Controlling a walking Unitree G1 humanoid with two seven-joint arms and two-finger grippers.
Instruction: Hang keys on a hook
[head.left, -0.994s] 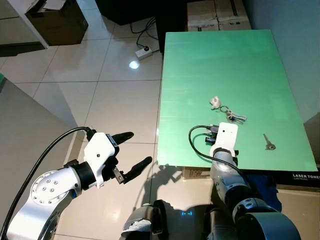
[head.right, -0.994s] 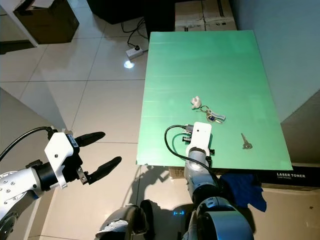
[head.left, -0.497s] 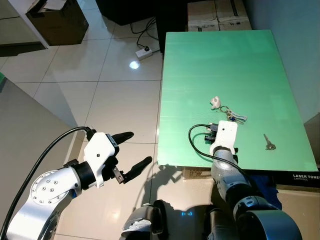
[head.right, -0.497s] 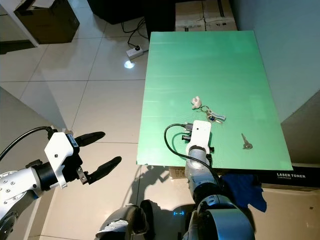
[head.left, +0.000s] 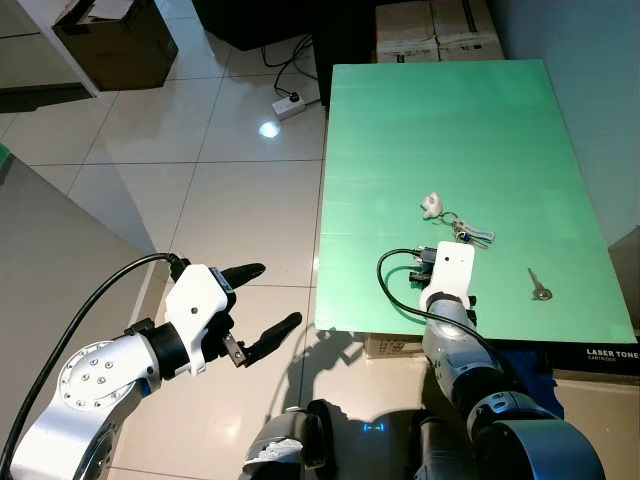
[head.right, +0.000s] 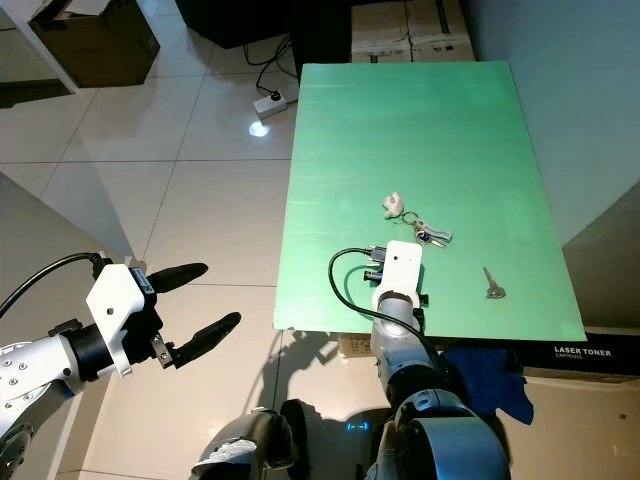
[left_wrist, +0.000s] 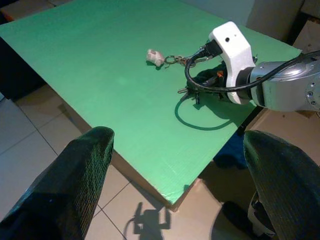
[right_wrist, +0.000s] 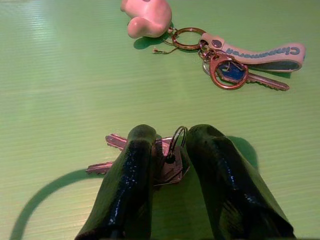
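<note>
1. Head views: the green desk carries three key items. The right gripper rests low on the desk near its front edge, its white wrist housing just in front of the pink-charm key bunch. A single loose key lies well apart from that bunch, toward the robot's right. No hook can be made out.

2. Head views, left arm: the left gripper hangs over the tiled floor, off the desk's left edge, well apart from all keys. Its fingers are spread wide and hold nothing.

3. Left wrist view: the spread fingers frame the desk, the charm bunch and the right wrist with its looped black cable.

4. Right wrist view: the two fingers straddle a small key set. Its ring stands upright in the gap between them, and the key blades run crosswise under one finger. The fingers are close together around the ring; firm contact cannot be confirmed.

5. Judgement: the right arm is nearer. The coming move turns on pinching the ring, which lies directly between the fingers.
</note>
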